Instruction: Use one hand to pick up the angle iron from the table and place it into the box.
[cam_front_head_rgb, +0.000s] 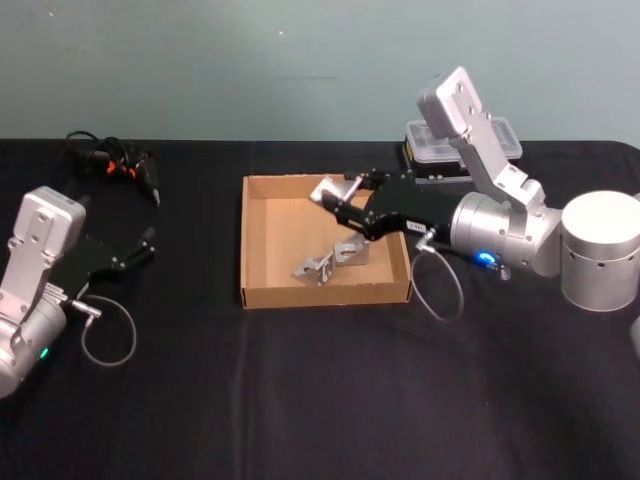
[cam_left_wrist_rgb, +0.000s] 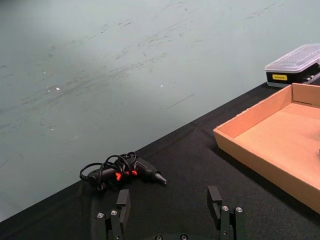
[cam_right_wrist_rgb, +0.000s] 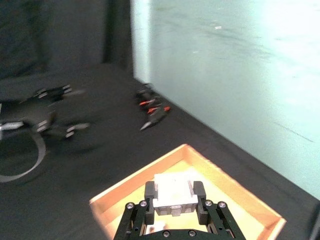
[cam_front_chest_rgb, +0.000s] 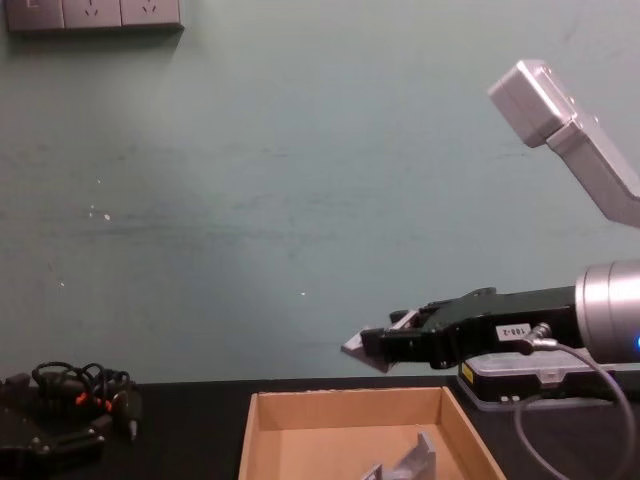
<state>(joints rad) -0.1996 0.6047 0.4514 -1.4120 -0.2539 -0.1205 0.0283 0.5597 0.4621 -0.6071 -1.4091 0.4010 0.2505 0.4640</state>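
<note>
Left gripper (cam_front_head_rgb: 150, 240) parked on the table (cam_front_head_rgb: 320, 400), fingers spread, nothing held.
Right gripper (cam_front_head_rgb: 335, 195) is held above the box (cam_front_head_rgb: 262, 292), clenched on a grey angle iron (cam_right_wrist_rgb: 172, 195); more angle irons (cam_front_head_rgb: 328, 260) are seen lying inside the box.

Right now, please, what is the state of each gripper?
Left gripper: open, holding nothing, low over the table.
Right gripper: shut on an angle iron, above the box.
</note>
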